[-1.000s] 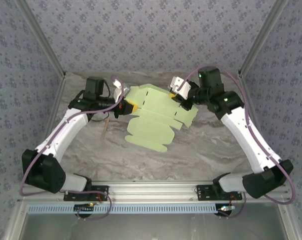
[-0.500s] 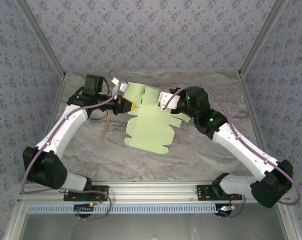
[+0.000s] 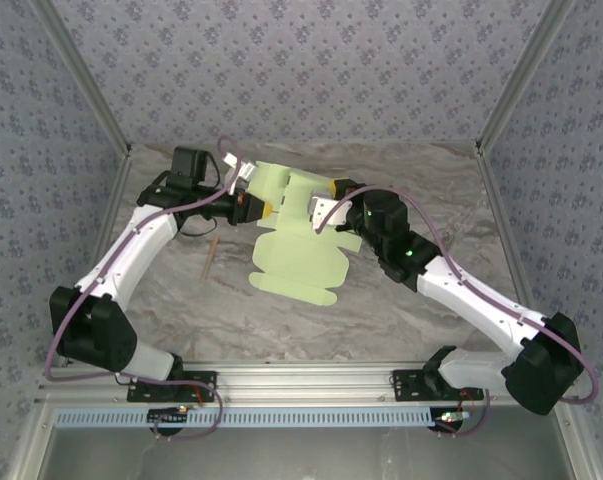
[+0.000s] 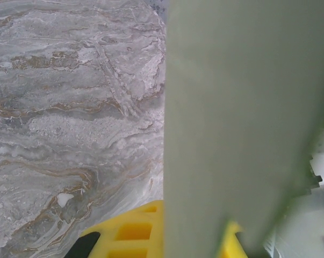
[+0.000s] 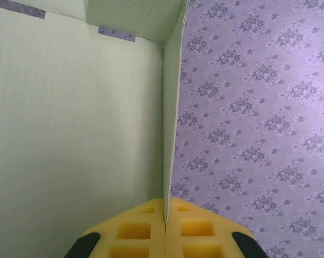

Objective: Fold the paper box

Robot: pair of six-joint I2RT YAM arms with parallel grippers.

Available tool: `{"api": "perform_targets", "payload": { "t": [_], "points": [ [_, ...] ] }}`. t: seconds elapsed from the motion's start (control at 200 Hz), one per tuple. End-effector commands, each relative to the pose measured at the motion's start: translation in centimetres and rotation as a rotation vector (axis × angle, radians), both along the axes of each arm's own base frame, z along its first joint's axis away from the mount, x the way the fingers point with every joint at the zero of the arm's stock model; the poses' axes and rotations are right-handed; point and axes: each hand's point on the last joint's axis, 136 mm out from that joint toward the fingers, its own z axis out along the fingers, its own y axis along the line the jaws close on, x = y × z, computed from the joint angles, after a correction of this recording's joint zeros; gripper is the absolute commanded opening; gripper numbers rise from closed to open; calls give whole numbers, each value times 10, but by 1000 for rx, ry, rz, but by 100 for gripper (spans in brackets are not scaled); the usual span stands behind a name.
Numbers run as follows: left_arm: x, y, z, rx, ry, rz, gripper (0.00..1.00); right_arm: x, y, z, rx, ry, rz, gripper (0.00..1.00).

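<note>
Seen from above, a pale green paper box (image 3: 293, 262) lies as a die-cut card sheet, not yet a finished box, on the far middle of a grey marbled table (image 3: 411, 300). Its near half, with rounded flaps, lies flat on the table, and its far half is raised and bent upward between the two arms.

The left gripper (image 3: 257, 208) reaches in from the left and is clenched on the left edge of the raised card. In the left wrist view, a broad green panel rises out of the yellow pads (image 4: 130, 233) and covers the right side of the picture, with marbled tabletop to its left.

The right gripper (image 3: 331, 196) reaches in from the right, meets the raised part at its right side and is pinched onto it. In the right wrist view, its two yellow pads (image 5: 134, 230) press together on the thin edge of an upright panel. A wide green panel spreads to the left, joined at a sharp crease, with two small slots near the top. Purple patterned wallpaper (image 5: 258, 107) is to the right.

A thin tan stick (image 3: 213, 257) lies on the table to the left of the sheet, apart from it.
</note>
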Motion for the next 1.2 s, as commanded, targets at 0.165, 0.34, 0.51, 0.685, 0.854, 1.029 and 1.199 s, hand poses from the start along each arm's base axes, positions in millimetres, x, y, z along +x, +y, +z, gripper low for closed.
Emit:
{"api": "perform_targets", "payload": {
  "t": [0.165,0.34,0.51,0.685,0.854,1.029,1.199],
  "points": [
    [2,-8,39,-87,-94,-49,0,-5,-1,-19,-88,7,6,0],
    [5,-3,31,-53,-109,-21,0,-14,-13,-24,92,314,25,0],
    [12,3,22,-33,-128,25,7,-31,-27,-32,243,678,28,0],
    [13,5,14,-20,-115,38,21,-53,-27,-50,315,930,66,0],
    [23,21,8,25,-133,157,36,-58,-26,-58,399,1090,72,0],
    [41,56,0,91,-128,440,48,-41,-31,-79,480,1168,-61,0],
    [22,44,-15,127,-90,524,49,-9,-58,-104,580,1136,-315,0]
  ]
}}
